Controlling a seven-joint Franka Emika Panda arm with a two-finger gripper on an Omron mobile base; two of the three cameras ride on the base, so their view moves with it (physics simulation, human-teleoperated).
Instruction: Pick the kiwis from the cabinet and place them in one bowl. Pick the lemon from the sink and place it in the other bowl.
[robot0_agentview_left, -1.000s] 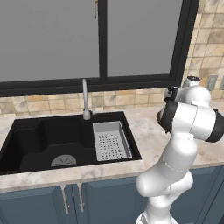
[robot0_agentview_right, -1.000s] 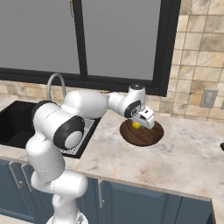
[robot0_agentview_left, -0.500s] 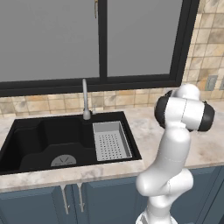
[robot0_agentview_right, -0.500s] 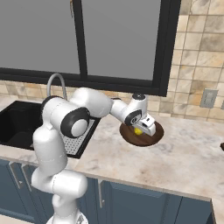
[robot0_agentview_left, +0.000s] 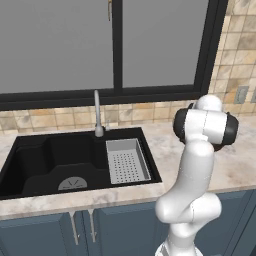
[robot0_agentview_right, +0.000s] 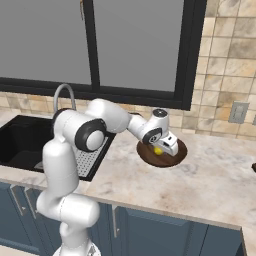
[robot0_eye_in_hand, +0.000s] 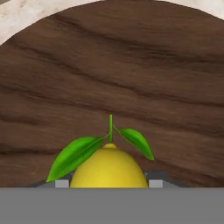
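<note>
Lemon (robot0_eye_in_hand: 108, 168) — stem toward bowl (robot0_eye_in_hand: 131, 65)

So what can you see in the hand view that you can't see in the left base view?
The hand view looks close at the lemon with its green leaves, over a brown wooden bowl, with a sliver of marble counter at the top. The left base view has the black sink, silver tap, grey tray, window and the white arm. Both share the marble counter.
</note>
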